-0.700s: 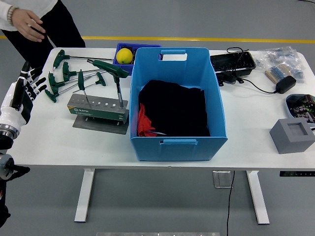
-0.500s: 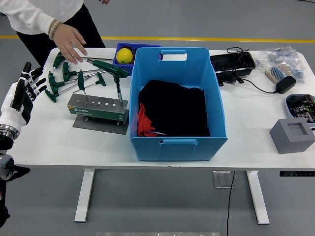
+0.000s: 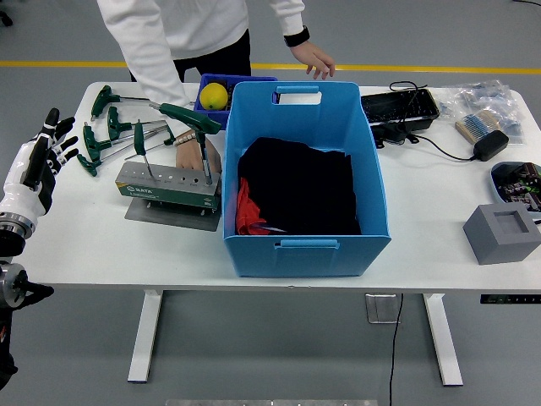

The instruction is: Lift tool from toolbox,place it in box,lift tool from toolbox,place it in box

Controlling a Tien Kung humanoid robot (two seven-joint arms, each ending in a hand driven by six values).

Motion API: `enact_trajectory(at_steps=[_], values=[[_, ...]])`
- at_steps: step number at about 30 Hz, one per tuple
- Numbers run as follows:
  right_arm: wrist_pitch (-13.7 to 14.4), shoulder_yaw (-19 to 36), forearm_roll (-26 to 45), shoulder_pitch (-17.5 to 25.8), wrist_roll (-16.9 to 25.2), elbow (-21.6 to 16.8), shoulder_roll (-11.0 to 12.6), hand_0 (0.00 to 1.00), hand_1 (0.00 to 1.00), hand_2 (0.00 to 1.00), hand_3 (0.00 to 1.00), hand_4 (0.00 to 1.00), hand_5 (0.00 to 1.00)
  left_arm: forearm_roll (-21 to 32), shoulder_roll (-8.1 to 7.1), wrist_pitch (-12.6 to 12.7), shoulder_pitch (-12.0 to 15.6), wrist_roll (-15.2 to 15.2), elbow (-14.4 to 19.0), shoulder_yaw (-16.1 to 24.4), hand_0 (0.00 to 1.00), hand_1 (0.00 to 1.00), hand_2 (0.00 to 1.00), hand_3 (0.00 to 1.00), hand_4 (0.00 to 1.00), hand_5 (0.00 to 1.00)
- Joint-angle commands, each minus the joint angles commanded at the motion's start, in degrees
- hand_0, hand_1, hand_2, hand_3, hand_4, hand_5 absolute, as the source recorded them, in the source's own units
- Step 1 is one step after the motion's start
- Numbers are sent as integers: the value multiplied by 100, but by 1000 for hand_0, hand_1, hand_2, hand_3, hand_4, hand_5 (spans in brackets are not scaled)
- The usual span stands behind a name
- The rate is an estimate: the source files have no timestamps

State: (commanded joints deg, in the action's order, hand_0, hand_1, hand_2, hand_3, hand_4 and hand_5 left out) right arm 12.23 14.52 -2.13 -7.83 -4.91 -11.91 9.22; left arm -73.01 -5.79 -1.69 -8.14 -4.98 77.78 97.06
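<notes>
Scene: white table [image 3: 101, 245] seen from above, with a person in a white top leaning over its far side.
Left hand: the robot's left hand [image 3: 38, 156] hovers at the table's left edge, palm raised, fingers spread and holding nothing, well apart from the tools.
Right hand: not visible anywhere in the view.
Toolbox: a grey tool stand [image 3: 165, 188] on a flat base plate sits on the left half of the table, just beside the blue box's left wall.
Tools in the stand: one green T-handle wrench [image 3: 139, 144] stands upright in a hole near the stand's left end; a second, larger T-handle wrench [image 3: 196, 125] stands near its right end.
Loose tools: several more green-handled wrenches [image 3: 106, 135] lie flat on the table behind and to the left of the stand, handles to the left.
Person's near hand: one hand [image 3: 196, 154] reaches down to the right end of the stand, at the shaft of the larger wrench; whether it grips the shaft cannot be told.
Person's other hand: the second hand [image 3: 314, 59] hangs open above the far rim of the blue box.
Box: a large blue box [image 3: 372, 211] stands mid-table, holding a black cloth [image 3: 300, 186] with a bit of red cloth [image 3: 247, 211] at its left side; none of the wrenches show inside it.
Small bin: a small blue bin [image 3: 208, 82] behind the box holds a yellow ball [image 3: 214, 96].
Right side: a black tray [image 3: 399, 108], a power adapter [image 3: 490, 144] and a grey block [image 3: 501, 233].
</notes>
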Motion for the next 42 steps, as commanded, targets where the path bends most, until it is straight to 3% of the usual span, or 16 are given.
enact_trajectory(at_steps=[5,9,10,11,15,16,18,20,21,22,24,32,38,39,40,42], values=[[-3,-25,44,-5,11,3,4,653,627,701,561,767,666,-298,-60,40,-50,17,52,-36,881,921,972,842,998,893],[-5,-27,67,-8,13,7,6,653,627,701,561,767,666,-1179,-258,147,-205,134,211,-194,881,921,972,842,998,893],[-7,-30,73,-7,13,7,7,653,627,701,561,767,667,-1439,-330,140,-262,152,242,-269,926,964,998,929,998,768],[-8,-31,75,-7,13,7,8,653,627,701,561,767,667,-1663,-379,132,-302,161,259,-326,926,964,998,929,998,768],[-14,4,28,-10,-4,12,13,653,627,701,561,767,667,-2623,-760,15,-682,209,299,-874,926,964,998,929,998,768],[-15,19,8,-7,-11,12,14,654,627,702,561,767,666,-2883,-889,-34,-820,219,315,-1068,981,998,998,959,998,680],[-17,33,-4,-1,-18,13,14,654,627,702,561,767,666,-3270,-1067,-113,-1022,218,326,-1355,981,998,998,959,998,680],[-21,67,-40,9,-33,14,16,654,627,702,561,767,666,-3790,-1340,-280,-1362,187,306,-1800,981,998,998,959,998,680],[-24,79,-55,12,-36,15,18,654,627,702,561,767,666,-4007,-1431,-328,-1508,178,284,-1992,981,998,998,959,998,680],[-27,99,-81,14,-44,15,20,654,627,702,561,768,666,-4230,-1519,-388,-1659,164,260,-2198,998,998,998,977,998,607],[-34,141,-130,23,-60,17,20,654,627,702,561,768,666,-4540,-1663,-513,-1991,149,167,-2631,998,998,998,977,998,607],[-64,268,-275,21,-111,27,26,654,627,702,560,769,667,-4251,-1688,-912,-3024,259,-577,-3841,998,998,998,985,998,587],[-91,304,-318,-3,-124,38,47,653,627,703,561,769,667,-4248,-1634,-1266,-3449,530,-1202,-4340,956,998,998,994,998,577],[-95,314,-332,-8,-128,39,52,653,627,703,561,769,667,-4279,-1625,-1287,-3516,572,-1298,-4438,956,998,998,994,998,577],[-98,324,-348,-12,-132,40,55,654,628,703,561,770,669,-4305,-1618,-1286,-3568,602,-1377,-4521,897,941,947,915,998,573],[-103,347,-382,-19,-141,41,61,654,628,703,561,770,669,-4331,-1604,-1248,-3646,650,-1505,-4645,897,941,947,915,998,573]])
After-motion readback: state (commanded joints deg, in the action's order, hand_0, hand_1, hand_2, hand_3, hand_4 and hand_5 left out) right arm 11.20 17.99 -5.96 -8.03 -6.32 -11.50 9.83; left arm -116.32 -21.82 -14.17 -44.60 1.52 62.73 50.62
